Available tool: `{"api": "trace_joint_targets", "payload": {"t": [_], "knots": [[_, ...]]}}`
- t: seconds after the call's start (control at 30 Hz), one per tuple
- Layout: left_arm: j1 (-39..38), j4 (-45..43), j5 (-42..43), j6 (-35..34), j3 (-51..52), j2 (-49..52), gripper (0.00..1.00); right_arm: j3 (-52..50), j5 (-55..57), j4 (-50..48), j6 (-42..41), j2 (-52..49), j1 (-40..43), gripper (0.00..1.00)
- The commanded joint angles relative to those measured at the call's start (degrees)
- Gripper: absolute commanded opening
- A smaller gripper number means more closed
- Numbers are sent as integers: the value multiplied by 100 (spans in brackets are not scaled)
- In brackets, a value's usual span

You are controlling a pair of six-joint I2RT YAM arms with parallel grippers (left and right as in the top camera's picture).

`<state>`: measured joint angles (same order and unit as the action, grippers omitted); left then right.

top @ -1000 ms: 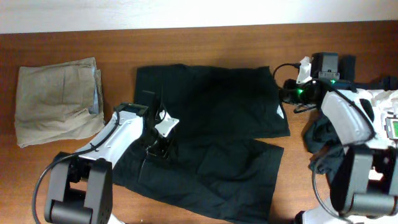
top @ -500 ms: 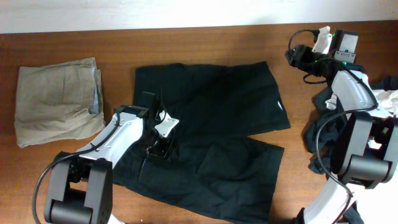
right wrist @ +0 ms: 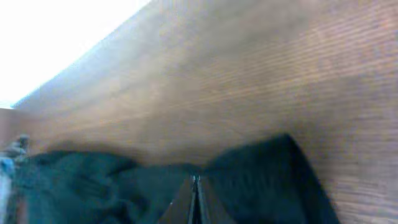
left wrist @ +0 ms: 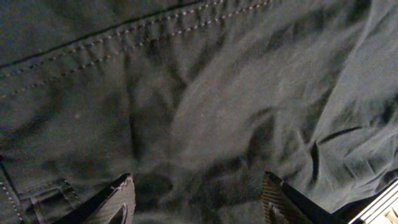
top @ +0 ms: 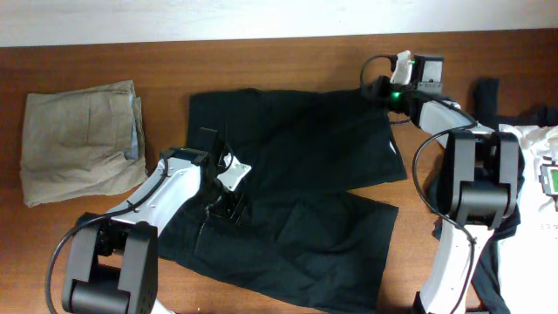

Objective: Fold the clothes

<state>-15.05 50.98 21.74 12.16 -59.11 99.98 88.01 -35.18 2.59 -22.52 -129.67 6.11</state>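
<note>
The black shorts (top: 305, 148) lie spread flat on the middle of the table, with a white tag (top: 391, 146) at the right edge. My left gripper (top: 222, 199) is open, its two fingers set wide apart on the cloth near the shorts' left side. The left wrist view shows the fingers (left wrist: 198, 186) over dark cloth (left wrist: 217, 93) with a stitched seam. My right gripper (top: 381, 87) is at the shorts' top right corner. In the right wrist view its fingers (right wrist: 196, 180) are shut at the edge of the cloth (right wrist: 124, 186). I cannot tell if cloth is pinched.
A folded beige garment (top: 78, 139) lies at the far left. A heap of dark and white clothes (top: 523, 148) sits at the far right beside the right arm's base. The table's far edge (top: 261, 39) meets a white wall along the top.
My right gripper left the shorts' right edge near the tag, swung up past the far right, and came back left to the top right corner. The left arm has not moved.
</note>
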Motion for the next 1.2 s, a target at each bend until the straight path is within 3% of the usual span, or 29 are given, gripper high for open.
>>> {"api": "trace_joint_targets", "payload": {"t": [0.0, 0.03, 0.07, 0.13, 0.2, 0.33, 0.4, 0.43, 0.47, 0.53, 0.6, 0.63, 0.87, 0.9, 0.93, 1.07, 1.17], "knots": [[4, -28, -15, -35, 31, 39, 65, 769, -321, -48, -332, -87, 496, 4], [4, -85, -15, -35, 31, 39, 65, 870, -321, 114, -350, -87, 581, 31], [2, -118, -13, -35, 31, 39, 65, 879, -317, 354, -323, -90, 603, 51], [4, -129, -15, -35, 31, 39, 69, 874, -101, 979, 140, -133, 487, 59], [4, -129, -15, -35, 31, 39, 70, 872, 457, 1394, 518, -208, 212, 59], [2, -127, -13, -48, 31, 39, 70, 866, 1187, 1445, 516, -568, -332, 58], [4, -127, -11, -101, 31, 39, 70, 866, 1681, 1471, 516, -669, -540, 53], [4, -127, -11, -101, 31, 39, 70, 868, 1751, 1447, 516, -669, -590, 45], [2, -129, -11, -101, 31, 39, 70, 872, 1753, 1373, 516, -669, -610, 30], [2, -129, -11, -101, 31, 39, 70, 929, 2050, 1438, 511, -667, -599, 28], [2, -131, -11, -101, 31, 39, 70, 935, 2184, 1550, 511, -667, -610, 6], [4, -133, -11, -101, 31, 39, 70, 944, 2194, 1539, 503, -667, -610, 4], [4, -238, -13, -98, 31, 39, 70, 2275, 1978, 2275, 365, -398, 160, 4], [4, -258, -13, -101, 31, 39, 70, 2269, 1974, 2304, 365, -422, 245, 19], [2, -256, -13, -98, 31, 39, 70, 2269, 1735, 2371, 603, -431, 264, 53], [4, -286, 11, -103, 13, 39, 74, 2245, 1451, 3106, 1252, -612, -72, 54], [4, -229, 345, -157, -177, 39, 79, 2240, 1912, 3276, 1305, -800, -372, 49]]}}
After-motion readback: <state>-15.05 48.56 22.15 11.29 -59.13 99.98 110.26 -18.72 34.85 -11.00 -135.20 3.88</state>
